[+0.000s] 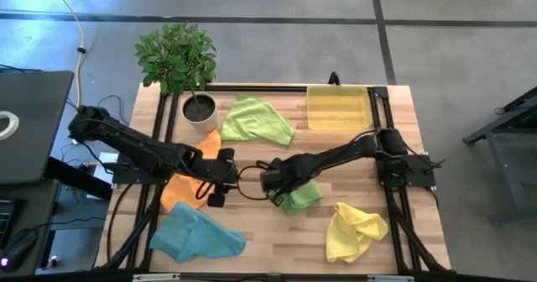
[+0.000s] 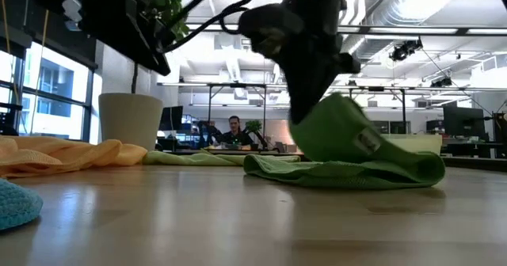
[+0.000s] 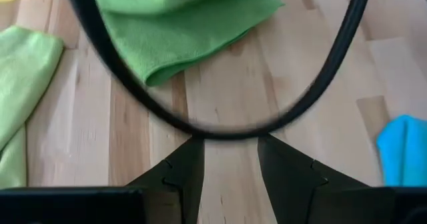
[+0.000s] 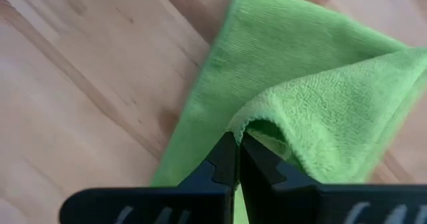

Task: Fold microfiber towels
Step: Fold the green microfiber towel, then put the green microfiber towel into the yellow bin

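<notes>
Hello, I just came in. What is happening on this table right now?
A two-armed robot is folding microfiber towels on a wooden table. The right gripper is shut on an edge of the green towel in the middle and lifts it into a fold. The left gripper waits open beside it, holding nothing. The other towels lie unfolded around them: a lime towel, an orange towel, a blue towel and a yellow towel. A yellow tray and a potted plant stand at the back.

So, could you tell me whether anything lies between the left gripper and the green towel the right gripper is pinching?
Only a loop of black cable hangs across the left gripper's view; otherwise bare table separates its open fingers from the green towel held by the right gripper.
</notes>
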